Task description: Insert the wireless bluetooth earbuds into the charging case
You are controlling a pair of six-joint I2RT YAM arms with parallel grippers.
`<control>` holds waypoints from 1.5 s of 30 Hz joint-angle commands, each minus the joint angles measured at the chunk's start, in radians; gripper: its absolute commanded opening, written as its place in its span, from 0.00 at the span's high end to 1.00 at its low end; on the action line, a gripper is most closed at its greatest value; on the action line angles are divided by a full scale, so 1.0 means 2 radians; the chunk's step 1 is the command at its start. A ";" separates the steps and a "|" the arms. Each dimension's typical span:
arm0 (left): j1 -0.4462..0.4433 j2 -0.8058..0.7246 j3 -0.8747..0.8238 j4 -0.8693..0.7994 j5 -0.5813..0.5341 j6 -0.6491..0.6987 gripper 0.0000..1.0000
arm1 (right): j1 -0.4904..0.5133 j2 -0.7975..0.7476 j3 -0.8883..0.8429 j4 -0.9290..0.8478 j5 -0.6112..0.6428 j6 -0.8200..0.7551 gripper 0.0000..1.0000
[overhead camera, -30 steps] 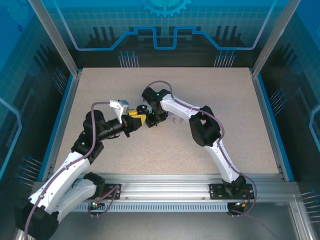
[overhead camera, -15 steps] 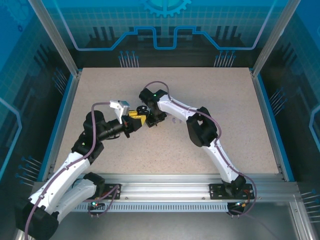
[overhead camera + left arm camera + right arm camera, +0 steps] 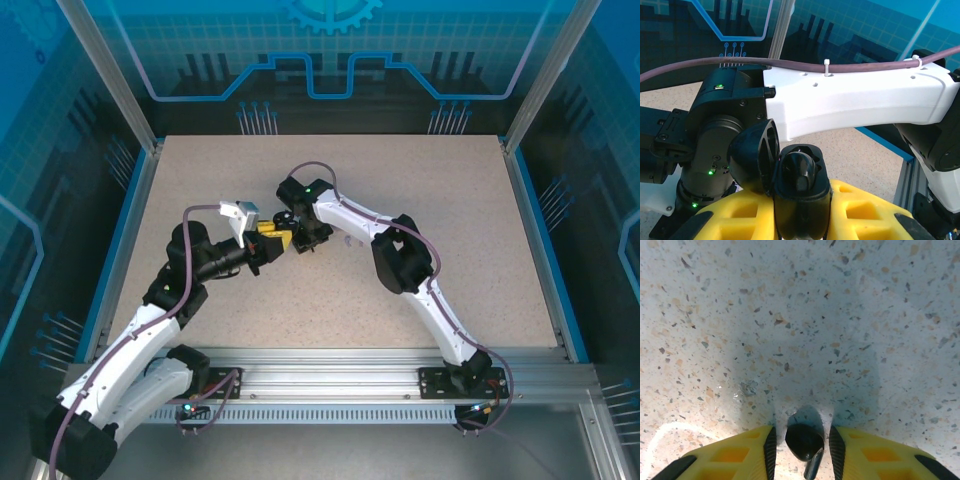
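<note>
While left gripper pins the charging case: fingers are clamped on its base, lid swung open, near the middle of the tabletop, slightly toward its left edge.
black earbud: sits dead between the right gripper fingers and looks to rest on the tabletop, just beside the case.
axis: stem runs back along the fingers toward the wrist, crosswise to the closing line. Bulb should pinch cleanly.
right fingers: close on either side, thin gaps seem to show. Can't tell if clamped.
nearer arm: right.
</note>
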 commanded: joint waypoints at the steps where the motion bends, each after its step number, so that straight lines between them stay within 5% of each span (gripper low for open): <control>1: 0.004 -0.009 0.002 0.002 0.004 -0.007 0.88 | -0.004 0.026 0.005 0.007 -0.017 0.011 0.63; 20: 0.005 -0.014 -0.001 -0.003 0.002 -0.005 0.88 | -0.012 0.031 0.006 0.008 -0.033 0.024 0.66; 28: 0.005 -0.017 -0.001 -0.007 0.003 -0.005 0.88 | -0.015 0.023 -0.002 0.011 -0.020 0.026 0.76; 45: 0.005 0.009 -0.008 -0.002 0.006 -0.014 0.88 | -0.051 -0.131 -0.177 0.110 -0.026 0.033 0.78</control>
